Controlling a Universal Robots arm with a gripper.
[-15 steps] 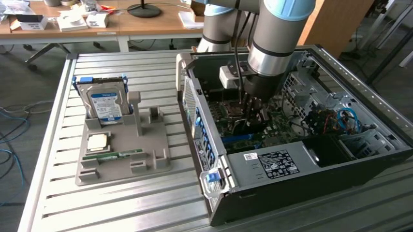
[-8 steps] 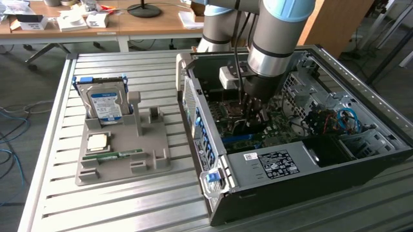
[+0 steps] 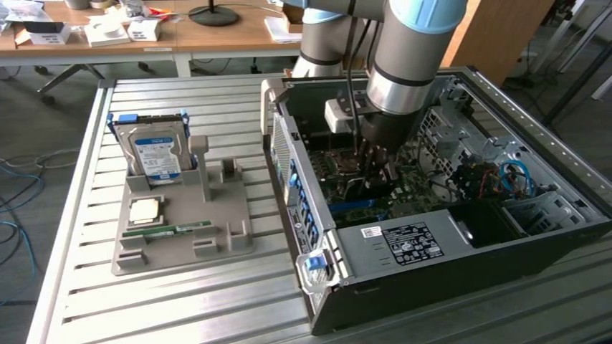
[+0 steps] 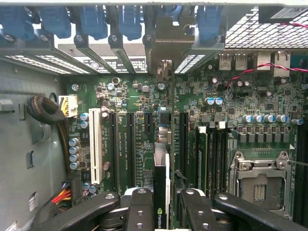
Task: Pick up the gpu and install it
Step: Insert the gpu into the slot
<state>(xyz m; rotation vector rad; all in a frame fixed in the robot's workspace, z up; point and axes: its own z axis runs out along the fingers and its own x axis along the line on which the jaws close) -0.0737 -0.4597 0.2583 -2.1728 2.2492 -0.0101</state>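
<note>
Gripping the graphics card between the fingers, one pressed against each flat face. Closed partway, down to the card's own thin width, with nothing else in the grip. Seen edge-on from the wrist view as a narrow black strip with a small green logo near the fingers, running out ahead of them.

Held inside the computer case, over the green motherboard that lines the case's floor. Set among the long black slots, on the side of the white slot that faces the processor socket. Hard to tell whether touching a slot or just above it.

Reaching down into the open case from above with the arm, last segment close to vertical, fingers pointing at the case's floor.

Standing on one long edge, flat faces upright. Long axis parallel to the black slots, far end aimed at the case's wall with the row of blue clips.

Outside the case, toward the exterior view's left, a grey holder on the slatted metal surface, carrying an upright hard drive and a green memory stick lying flat.
</note>
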